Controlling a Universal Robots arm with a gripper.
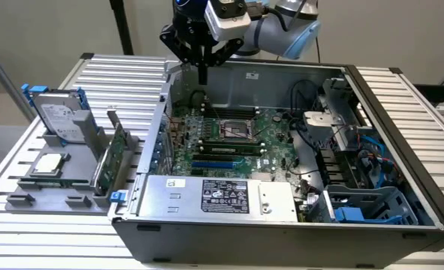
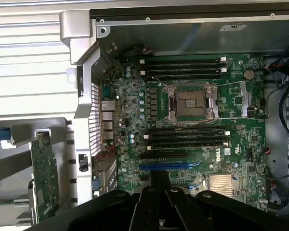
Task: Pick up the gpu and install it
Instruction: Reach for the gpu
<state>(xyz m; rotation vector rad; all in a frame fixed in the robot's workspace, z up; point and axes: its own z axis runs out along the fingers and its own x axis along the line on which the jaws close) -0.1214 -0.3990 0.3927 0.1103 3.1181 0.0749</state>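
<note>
while the hard drive [image 1: 59, 117] stood at the exterior view's left in the grey holder [image 1: 26, 199], the gpu [image 1: 116, 153] stood on its thin edge in the next slot, close beside the side wall of the computer case [image 1: 282, 236]. i think a crooked grab could tip the thin card or knock it on that wall, because the gap looked tight. its long side ran from near to far, along the wall, with the green face toward the case. further right, the fingers [image 1: 203, 70] hung above the case's back corner, well apart from the card, pressed together and holding nothing. the motherboard [image 1: 267, 135] lay below.
</note>
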